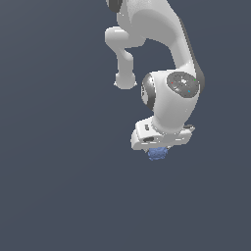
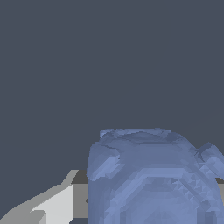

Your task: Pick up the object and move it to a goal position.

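Observation:
The object is a small periwinkle-blue lumpy thing that sits directly under the white hand of my gripper, in the middle of the exterior view. It is narrower than the hand, and the fingers are mostly hidden around it. In the wrist view the object fills the near part of the picture, with a bumpy surface and a ring-like mark. One pale finger lies against its side. The gripper looks shut on the object.
The white arm reaches down from the top of the exterior view. A plain dark grey-blue ground lies all around, with no other objects or marker in view.

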You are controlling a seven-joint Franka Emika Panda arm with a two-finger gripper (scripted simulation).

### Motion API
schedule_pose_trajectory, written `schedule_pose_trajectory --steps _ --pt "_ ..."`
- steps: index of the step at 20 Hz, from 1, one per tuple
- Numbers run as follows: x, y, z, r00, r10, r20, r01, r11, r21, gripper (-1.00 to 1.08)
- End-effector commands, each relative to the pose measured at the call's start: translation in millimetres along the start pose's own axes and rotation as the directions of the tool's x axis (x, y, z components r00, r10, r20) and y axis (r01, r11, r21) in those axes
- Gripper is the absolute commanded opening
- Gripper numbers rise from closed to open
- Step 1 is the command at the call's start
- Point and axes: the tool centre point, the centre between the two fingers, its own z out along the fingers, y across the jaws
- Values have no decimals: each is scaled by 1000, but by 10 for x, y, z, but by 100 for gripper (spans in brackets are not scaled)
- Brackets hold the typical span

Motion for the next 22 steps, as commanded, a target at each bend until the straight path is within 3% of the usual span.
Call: schedule_pose_trajectory --steps 1,12,22 --pt "20 -114 -277 1000 0 0 0 1000 0 -100" --pt "141 -583 -1402 1000 0 0 0 1000 0 -100" --pt "235 -859 -2065 1000 1 0 -1 1000 0 -100"
